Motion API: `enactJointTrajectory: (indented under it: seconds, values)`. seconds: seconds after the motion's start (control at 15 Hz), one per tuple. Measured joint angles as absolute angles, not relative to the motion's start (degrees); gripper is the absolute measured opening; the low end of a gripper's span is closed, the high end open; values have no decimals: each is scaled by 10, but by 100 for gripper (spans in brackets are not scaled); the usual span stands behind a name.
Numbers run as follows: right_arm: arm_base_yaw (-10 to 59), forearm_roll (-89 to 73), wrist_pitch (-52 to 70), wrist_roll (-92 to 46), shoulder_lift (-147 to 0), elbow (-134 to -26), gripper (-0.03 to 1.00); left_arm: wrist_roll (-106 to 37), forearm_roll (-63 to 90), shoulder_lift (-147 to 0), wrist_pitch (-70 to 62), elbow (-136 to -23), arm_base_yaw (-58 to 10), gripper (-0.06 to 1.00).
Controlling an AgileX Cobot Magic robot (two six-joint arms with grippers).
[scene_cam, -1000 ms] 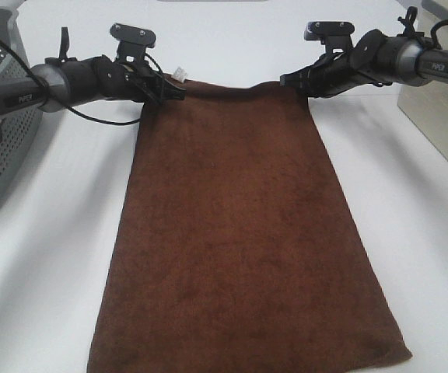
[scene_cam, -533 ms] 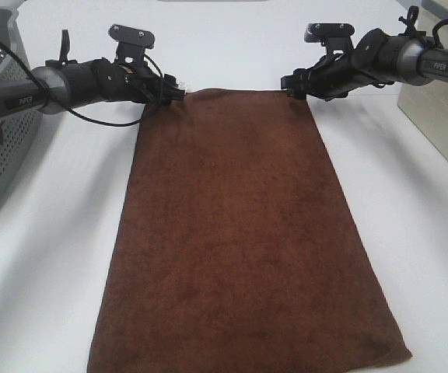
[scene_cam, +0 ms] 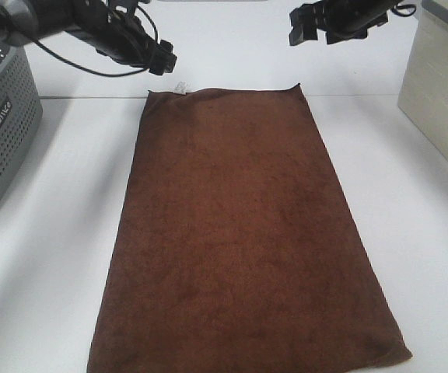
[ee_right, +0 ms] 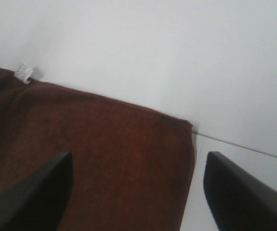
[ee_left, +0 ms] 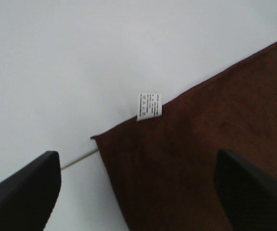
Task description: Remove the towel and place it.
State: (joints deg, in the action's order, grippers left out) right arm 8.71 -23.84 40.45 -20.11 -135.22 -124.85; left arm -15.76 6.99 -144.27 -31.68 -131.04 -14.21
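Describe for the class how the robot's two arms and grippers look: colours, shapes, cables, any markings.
Both arms are dark grey to black rounded tubes ending in black blocky grippers, left gripper and right gripper. A thin black cable loops below the left arm. The wrist views show broad black fingers. No lettering is readable now.

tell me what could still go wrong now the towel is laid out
The towel runs out of the exterior view at the near side, so it may overhang the table and slip. The left gripper and right gripper, both open, are now well above its far corners and could snag them if they dip.
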Motion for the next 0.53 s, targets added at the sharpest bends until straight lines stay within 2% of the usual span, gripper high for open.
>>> enactJointTrajectory:
  seconds: [0.07,0.13,0.27,0.4,0.53]
  values:
    - [87,-231,426,-198,-1340,-1248,77,-135,50,-1427,-346,-1310,-142,83]
    - [83,-202,504,-158,-1282,-1248,79,-49,-29,-1369,-451,-1310,-137,86]
    - [49,-198,539,-110,-1232,-1248,80,0,-70,-1314,-544,-1310,-108,87]
    - [13,-180,559,-84,-1191,-1250,80,18,-70,-1263,-607,-1313,-48,87]
    - [12,-147,605,-83,-1161,-1251,80,21,-45,-1235,-649,-1313,10,87]
